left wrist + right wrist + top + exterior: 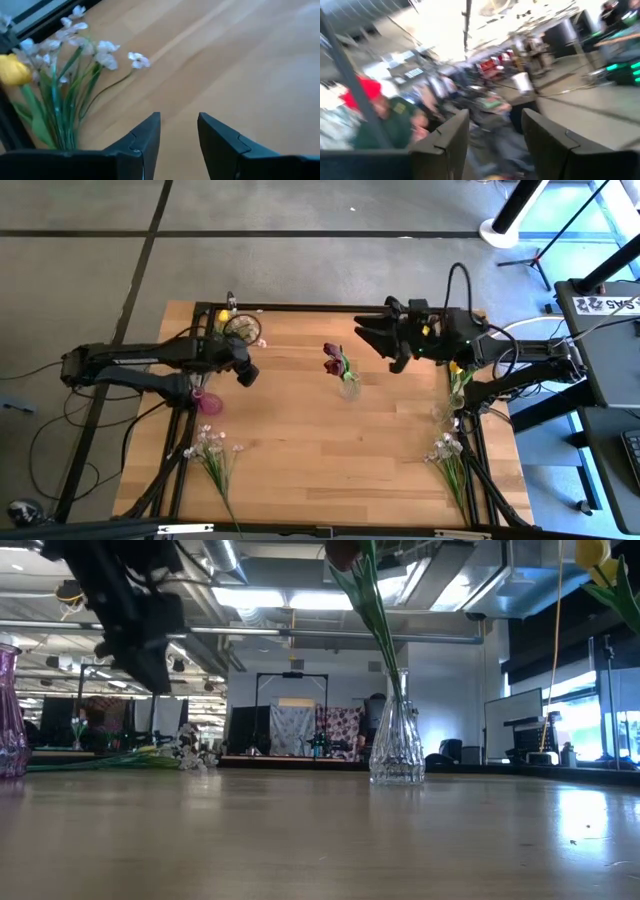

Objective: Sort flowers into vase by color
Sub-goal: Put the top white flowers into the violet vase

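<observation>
Dark red tulips (333, 360) stand by their stems in a clear vase (397, 745) at the table's middle. At the far left, a yellow tulip (12, 70) and white blossom sprigs (75, 55) lie together on the table. A pink vase (207, 401) stands near the left edge. Another yellow tulip (456, 368) rises at the right. White sprigs lie flat at the near left (212, 448) and near right (447, 448). My left gripper (179, 116) hovers open between the pink vase and the far-left flowers. My right gripper (362, 335) is raised, open and holds nothing.
Black frame rails run along the table's left and right edges (480, 450). Bare wood lies between the middle vase and the near edge (330, 470). Beyond the table, the right wrist view shows a blurred room with a person in a red cap (367, 90).
</observation>
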{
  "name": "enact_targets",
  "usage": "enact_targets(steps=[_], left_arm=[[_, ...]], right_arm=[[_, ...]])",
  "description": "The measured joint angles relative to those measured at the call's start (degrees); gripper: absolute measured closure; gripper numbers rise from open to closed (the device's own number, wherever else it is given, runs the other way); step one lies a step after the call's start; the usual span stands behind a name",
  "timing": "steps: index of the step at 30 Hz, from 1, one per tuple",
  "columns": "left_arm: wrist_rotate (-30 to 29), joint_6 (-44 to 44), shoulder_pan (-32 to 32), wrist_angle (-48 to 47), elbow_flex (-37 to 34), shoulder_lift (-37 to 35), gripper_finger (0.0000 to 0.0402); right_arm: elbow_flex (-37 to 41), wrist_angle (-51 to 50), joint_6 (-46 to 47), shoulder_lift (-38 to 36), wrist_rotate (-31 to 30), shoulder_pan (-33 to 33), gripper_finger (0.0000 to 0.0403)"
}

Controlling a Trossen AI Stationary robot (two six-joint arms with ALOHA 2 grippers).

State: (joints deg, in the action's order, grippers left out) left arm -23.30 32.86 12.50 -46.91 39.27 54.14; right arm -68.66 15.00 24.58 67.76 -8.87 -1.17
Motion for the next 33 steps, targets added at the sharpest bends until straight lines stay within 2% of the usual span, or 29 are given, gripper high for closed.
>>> enact_targets(steps=[3, 5, 11, 13, 17, 20, 25, 33], left_arm=[[0.0, 0.0, 4.5, 1.6, 0.0, 4.1, 0.0274], [0.0, -0.5, 7.9, 2.8, 0.0, 7.8, 0.0274], [1.1, -1.9, 19.1, 6.0, 3.6, 21.6, 0.0274], [2.1, -1.9, 22.8, 2.2, 6.6, 25.8, 0.0271], [3.1, -1.9, 28.9, -8.0, 13.4, 33.5, 0.0257], [5.5, -2.0, 33.1, -12.7, 15.9, 38.2, 0.0244], [6.1, -2.4, 38.2, -13.3, 16.1, 41.8, 0.0223], [7.6, -2.4, 43.1, -9.0, 16.1, 42.3, 0.0213]], right_arm=[[0.0, 1.4, 7.8, 0.0, 1.0, 0.0, 0.0221], [0.0, 1.4, 9.4, 0.0, 1.0, 0.1, 0.0221], [0.0, 1.7, 1.3, -0.9, 3.9, 1.2, 0.0221], [0.0, 0.9, 0.6, -1.1, 8.1, 1.2, 0.0221], [0.0, -2.1, 0.6, -1.1, 20.4, 1.1, 0.0221], [0.0, -4.0, 0.7, -1.2, 29.1, 1.1, 0.0221], [0.0, -4.6, 0.7, -1.5, 36.8, 1.1, 0.0221], [0.0, -5.1, 0.3, -1.9, 38.9, 1.2, 0.0221]])
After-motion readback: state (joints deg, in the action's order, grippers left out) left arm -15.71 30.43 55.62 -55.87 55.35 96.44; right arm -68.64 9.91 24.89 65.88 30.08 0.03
